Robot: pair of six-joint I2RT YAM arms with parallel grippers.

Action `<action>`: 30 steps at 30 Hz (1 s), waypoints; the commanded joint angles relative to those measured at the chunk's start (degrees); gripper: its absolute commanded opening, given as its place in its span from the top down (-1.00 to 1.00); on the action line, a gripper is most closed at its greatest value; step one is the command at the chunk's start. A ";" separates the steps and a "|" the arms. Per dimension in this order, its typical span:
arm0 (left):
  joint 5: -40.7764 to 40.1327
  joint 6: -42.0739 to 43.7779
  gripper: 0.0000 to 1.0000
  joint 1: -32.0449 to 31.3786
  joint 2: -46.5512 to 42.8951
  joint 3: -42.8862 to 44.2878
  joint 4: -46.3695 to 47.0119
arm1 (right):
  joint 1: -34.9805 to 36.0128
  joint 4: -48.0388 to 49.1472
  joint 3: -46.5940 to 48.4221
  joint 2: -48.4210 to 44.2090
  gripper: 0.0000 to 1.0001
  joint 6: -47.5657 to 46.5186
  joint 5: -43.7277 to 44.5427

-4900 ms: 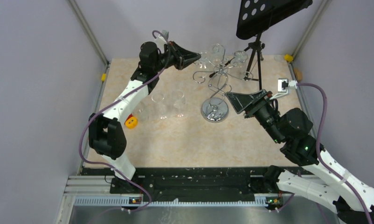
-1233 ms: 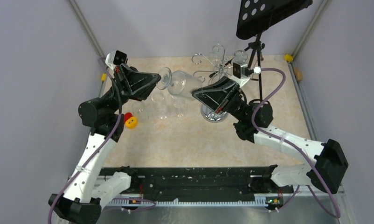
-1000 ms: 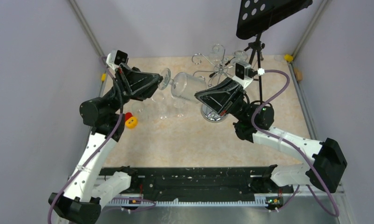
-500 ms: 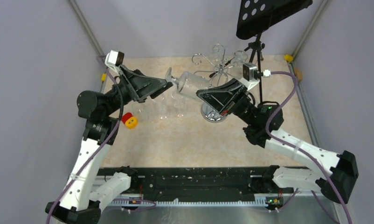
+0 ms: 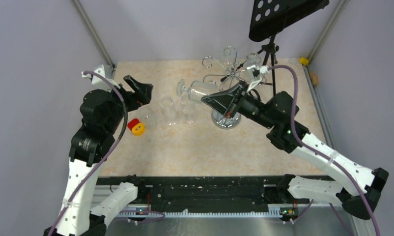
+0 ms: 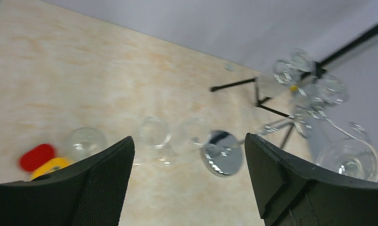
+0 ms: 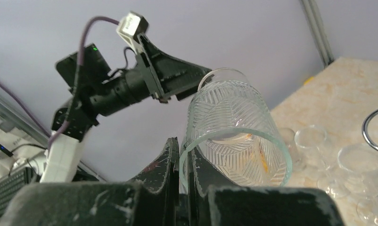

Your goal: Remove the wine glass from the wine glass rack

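Note:
The wine glass (image 5: 194,90) lies tilted on its side in the air, its foot pointing left, just left of the wine glass rack (image 5: 228,75). My right gripper (image 5: 205,98) is shut on the glass's rim; in the right wrist view the ribbed bowl (image 7: 234,136) stands beside the fingers (image 7: 170,157), which pinch the rim wall. My left gripper (image 5: 140,91) stands open and apart from the glass, off to its left. In the left wrist view the gripper (image 6: 189,181) holds nothing, and the rack's chrome base (image 6: 222,153) shows beyond it.
Three glasses (image 5: 168,111) stand on the table left of the rack's base (image 5: 226,119), with a yellow and red object (image 5: 136,127) beside them. Other glasses (image 5: 229,53) hang on the rack. A black music stand (image 5: 278,17) on a tripod stands at the back right.
My left gripper has opened, let go of the glass's foot and drawn back to the left. The right gripper keeps the glass by its rim, and its arm has swung the wrist round.

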 commanded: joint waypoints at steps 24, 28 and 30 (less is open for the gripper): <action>-37.67 16.60 -0.76 0.17 -18.81 3.57 2.56 | 19.70 -40.97 48.47 58.00 1.00 -22.21 17.80; -37.37 16.78 -0.76 0.15 -18.57 3.32 2.21 | 21.38 -43.35 54.10 64.06 1.00 -24.31 18.71; -37.27 16.71 -0.76 0.15 -18.22 3.56 1.76 | 21.85 -44.82 56.82 66.77 1.00 -24.88 18.62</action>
